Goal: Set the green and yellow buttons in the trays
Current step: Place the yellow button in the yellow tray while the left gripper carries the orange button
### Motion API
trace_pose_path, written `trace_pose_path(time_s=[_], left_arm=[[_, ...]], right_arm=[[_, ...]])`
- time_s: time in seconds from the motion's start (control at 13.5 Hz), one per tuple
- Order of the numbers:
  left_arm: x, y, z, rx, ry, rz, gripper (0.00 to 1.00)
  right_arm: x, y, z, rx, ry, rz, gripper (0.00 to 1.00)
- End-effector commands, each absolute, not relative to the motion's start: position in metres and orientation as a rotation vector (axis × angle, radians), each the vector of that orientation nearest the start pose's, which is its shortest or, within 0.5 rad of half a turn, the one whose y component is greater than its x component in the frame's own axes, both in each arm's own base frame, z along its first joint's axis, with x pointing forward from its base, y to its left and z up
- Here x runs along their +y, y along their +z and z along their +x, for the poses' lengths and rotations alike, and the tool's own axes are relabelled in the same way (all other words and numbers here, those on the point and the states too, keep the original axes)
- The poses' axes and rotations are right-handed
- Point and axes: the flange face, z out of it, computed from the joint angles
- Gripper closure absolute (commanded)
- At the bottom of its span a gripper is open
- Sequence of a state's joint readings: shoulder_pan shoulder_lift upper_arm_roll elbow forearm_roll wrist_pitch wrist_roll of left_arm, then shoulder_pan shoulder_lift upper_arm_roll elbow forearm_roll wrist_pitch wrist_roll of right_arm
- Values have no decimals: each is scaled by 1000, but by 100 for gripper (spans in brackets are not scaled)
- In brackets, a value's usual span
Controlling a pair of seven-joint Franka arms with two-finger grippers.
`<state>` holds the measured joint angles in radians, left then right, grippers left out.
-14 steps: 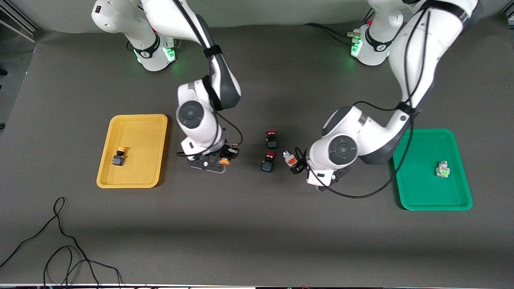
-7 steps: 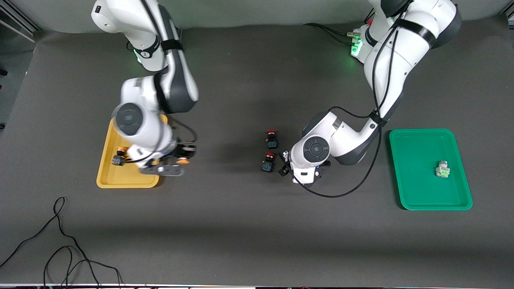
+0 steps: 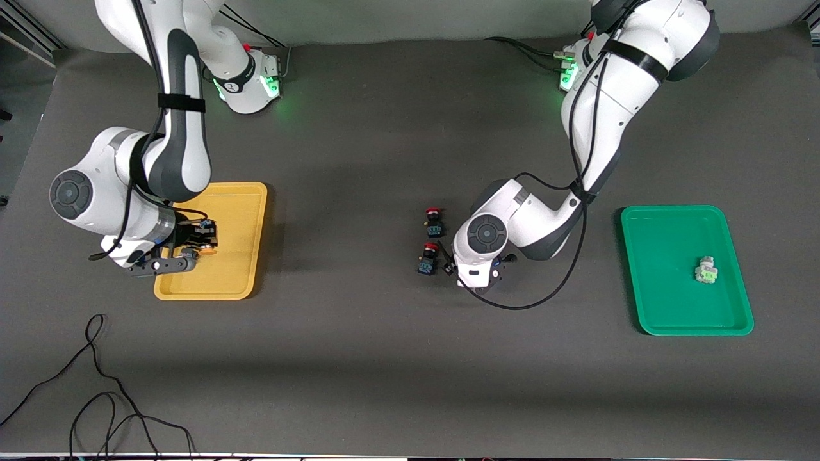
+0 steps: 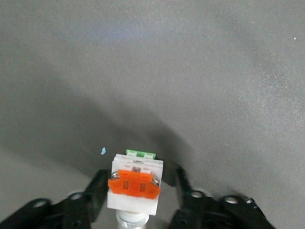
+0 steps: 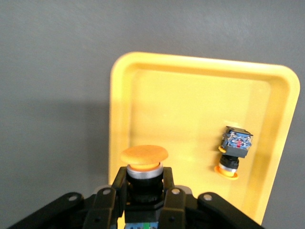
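Two-arm sorting scene. The only lettering, a small mark on the black band at the right arm's base (image 3: 234, 83), is too small to read. The right gripper (image 5: 144, 183) is clenched on a push-button switch with a domed orange-yellow cap, metal collar and dark body (image 5: 144, 164), held on its side over the shallow yellow plastic tray with rounded corners (image 5: 190, 90). A second orange-yellow-capped button with a blue-black body (image 5: 233, 150) lies on its side in that tray; in the front view the arm hides it. At the centre of the front view the left gripper (image 4: 141, 176) is low over the matte dark grey table cover (image 3: 384, 371), largely hidden under its own wrist. The wrist view shows its black fingers (image 4: 97, 191) released, standing either side of a pale grey blocky button with an orange plastic insert and a green edge (image 4: 136, 195), slightly apart from it. Two red-capped dark buttons (image 3: 434, 221) (image 3: 428, 257) stand just beside that gripper. A pale grey button with a bright green face (image 3: 706, 270) lies in the green plastic tray (image 3: 666, 320) at the left arm's end. A thin black cable (image 3: 96, 384) loops in the lower corner, cut off by the frame.
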<state>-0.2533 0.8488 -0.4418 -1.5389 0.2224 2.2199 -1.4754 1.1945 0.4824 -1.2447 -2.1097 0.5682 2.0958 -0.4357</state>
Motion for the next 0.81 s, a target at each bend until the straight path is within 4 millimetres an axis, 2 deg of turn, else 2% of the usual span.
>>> trace_pose_path(time_s=[0.0, 0.07, 0.22, 0.3, 0.44, 0.59, 0.67, 0.74], left_arm=[[-405, 188, 566, -1170, 223, -2910, 100], [-403, 192, 570, -1177, 219, -2907, 100], [-396, 218, 580, -1187, 188, -2914, 100], [-391, 237, 584, -1193, 176, -2907, 100], [-381, 279, 593, -1196, 185, -2868, 100], [-376, 329, 602, -1176, 273, -2846, 100], [-368, 355, 610, -1154, 326, -2849, 100], [-362, 379, 615, -1135, 372, -2855, 100]], right_arm=[[-1, 277, 533, -138, 46, -3069, 83], [-1, 259, 532, -153, 53, -3066, 83], [-7, 222, 528, -156, 86, -3039, 83], [-11, 214, 528, -153, 96, -3032, 83], [-13, 214, 529, -147, 97, -3027, 81], [-12, 215, 528, -119, 107, -3015, 8], [-6, 219, 530, -109, 103, -2999, 0], [2, 228, 537, -114, 97, -2994, 0]])
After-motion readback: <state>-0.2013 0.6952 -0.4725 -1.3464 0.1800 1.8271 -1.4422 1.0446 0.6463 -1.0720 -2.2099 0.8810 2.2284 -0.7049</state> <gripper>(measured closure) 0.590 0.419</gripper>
